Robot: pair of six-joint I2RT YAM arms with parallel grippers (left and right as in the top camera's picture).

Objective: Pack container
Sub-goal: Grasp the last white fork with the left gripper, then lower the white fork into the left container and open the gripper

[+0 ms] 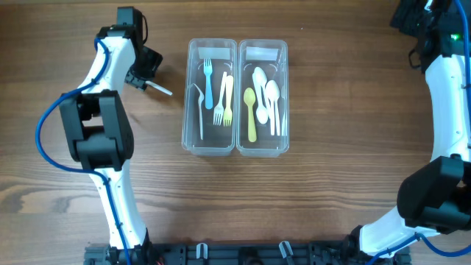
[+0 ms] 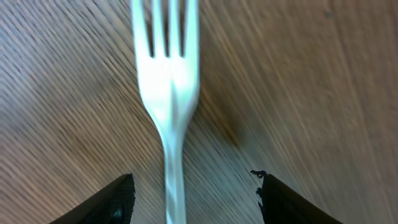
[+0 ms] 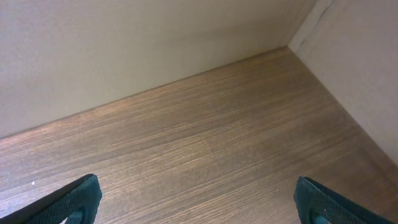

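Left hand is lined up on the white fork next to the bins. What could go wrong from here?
1. The left hand has its fingers apart on either side of the white fork's thin handle; a slightly off-centre close might pivot it instead of gripping.
2. The left bin holds forks, the right bin spoons; dropping it right would mis-sort.

Table (image 1: pixel 331 184): brown, fine wood grain. Left bin (image 1: pixel 210 150), right bin (image 1: pixel 262 152): clear. In left bin: blue fork (image 1: pixel 208 85), pale yellow fork (image 1: pixel 229 99), white fork (image 1: pixel 219 110). In right bin: yellow-green spoon (image 1: pixel 251 114), white spoons (image 1: pixel 271 96). Lone fork (image 2: pixel 168 81), upper left of overhead view: white. Left arm (image 1: pixel 110 59), right arm (image 1: pixel 445 96): white shells, black joints. Cable (image 1: pixel 40 140) at left edge: blue. Wall (image 3: pixel 124 43): beige.
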